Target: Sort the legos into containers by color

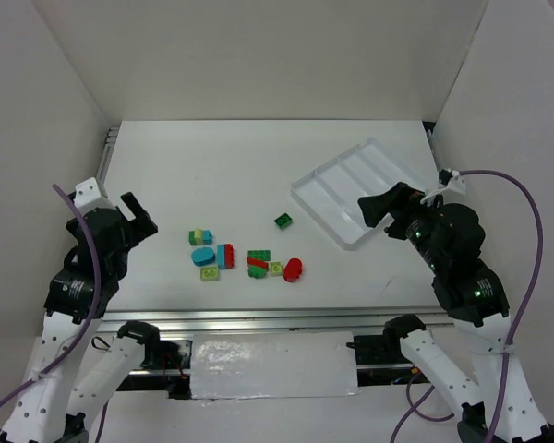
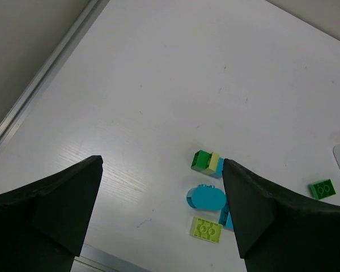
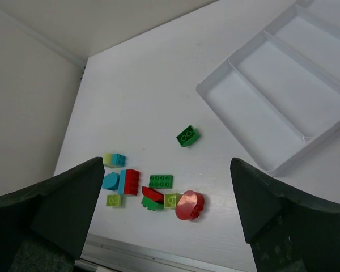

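Observation:
The legos lie loose near the table's front. They include a dark green brick point(image 1: 283, 220), a red rounded one point(image 1: 294, 269), a cyan rounded one point(image 1: 203, 256), a red-and-cyan pair point(image 1: 225, 256) and a lime brick point(image 1: 209, 273). The white four-compartment tray point(image 1: 346, 189) sits at the back right, tilted and empty. My left gripper point(image 1: 140, 217) is open and empty, left of the pile. Its wrist view shows the cyan rounded brick point(image 2: 207, 198) by its right finger. My right gripper point(image 1: 374, 210) is open and empty over the tray's near end. Its wrist view shows the pile point(image 3: 160, 181) and the tray point(image 3: 272, 90).
A metal rail point(image 1: 258, 318) runs along the table's front edge, and another point(image 1: 111, 152) along the left side. White walls enclose the table at the back and on both sides. A cable loops from each arm.

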`<control>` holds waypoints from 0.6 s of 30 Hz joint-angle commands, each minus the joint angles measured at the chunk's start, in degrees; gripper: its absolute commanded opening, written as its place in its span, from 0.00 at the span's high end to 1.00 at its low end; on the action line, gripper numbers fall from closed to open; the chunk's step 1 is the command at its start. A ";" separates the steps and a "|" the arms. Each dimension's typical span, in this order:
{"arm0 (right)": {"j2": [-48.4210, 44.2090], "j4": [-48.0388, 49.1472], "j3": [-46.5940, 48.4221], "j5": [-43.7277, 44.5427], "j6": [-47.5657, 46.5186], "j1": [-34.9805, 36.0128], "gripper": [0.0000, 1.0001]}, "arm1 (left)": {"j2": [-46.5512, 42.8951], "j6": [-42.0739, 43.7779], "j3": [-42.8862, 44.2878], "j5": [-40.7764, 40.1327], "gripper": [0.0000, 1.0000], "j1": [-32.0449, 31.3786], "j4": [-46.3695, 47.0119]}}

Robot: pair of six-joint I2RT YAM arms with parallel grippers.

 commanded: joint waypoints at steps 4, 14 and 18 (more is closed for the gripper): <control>-0.83 0.06 0.49 3.07 -0.43 0.60 0.00 | 1.02 -0.16 0.92 0.28 0.00 -0.28 0.73; 20.24 -1.34 6.80 22.38 9.37 17.28 0.00 | 1.98 -0.24 1.09 0.82 0.00 -0.10 0.81; 40.24 -1.97 13.99 33.90 15.82 25.90 0.00 | 2.60 -0.51 0.92 0.46 0.01 0.08 0.55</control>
